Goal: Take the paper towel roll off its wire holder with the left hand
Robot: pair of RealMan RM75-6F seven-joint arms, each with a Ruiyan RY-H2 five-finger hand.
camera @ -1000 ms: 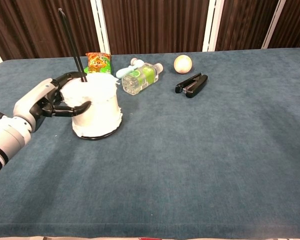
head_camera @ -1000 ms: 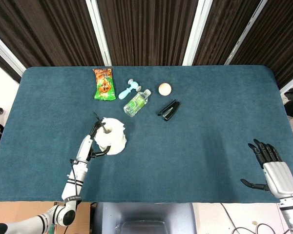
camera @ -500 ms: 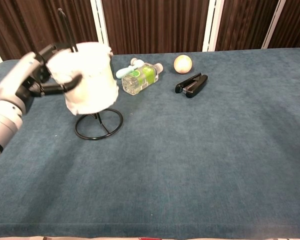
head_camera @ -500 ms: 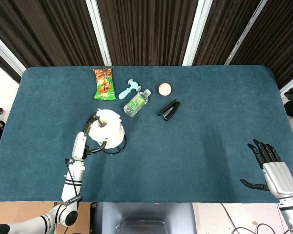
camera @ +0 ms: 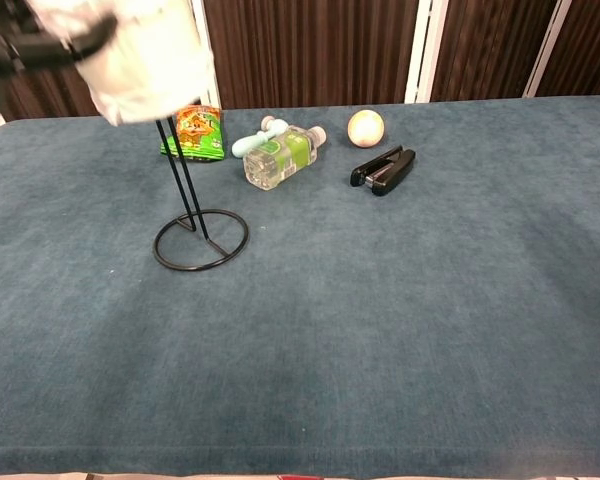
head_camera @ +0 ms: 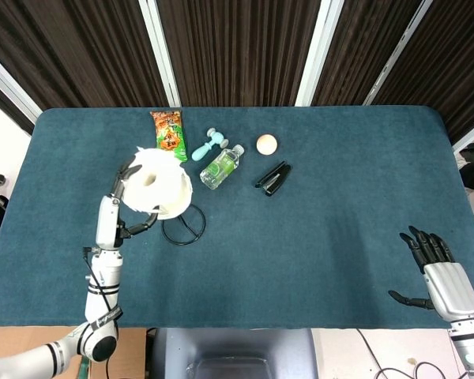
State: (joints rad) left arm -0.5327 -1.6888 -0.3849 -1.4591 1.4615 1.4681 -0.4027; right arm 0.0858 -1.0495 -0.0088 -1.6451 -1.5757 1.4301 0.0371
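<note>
My left hand grips the white paper towel roll from its left side and holds it high above the table. In the chest view the roll fills the top left corner, with the left hand partly cut off by the frame edge. The black wire holder stands upright below it on its ring base. The upper ends of its rods are hidden by the roll. My right hand rests open at the table's front right, fingers spread, far from the holder.
Behind the holder lie an orange-green snack bag, a light-blue tool, a clear bottle with a green label, a pale ball and a black stapler. Blue cloth covers the table.
My left hand has lifted the roll from the holder's base up along the rods, to near their tops. The ring base and rods are now exposed. The right hand has not moved.
</note>
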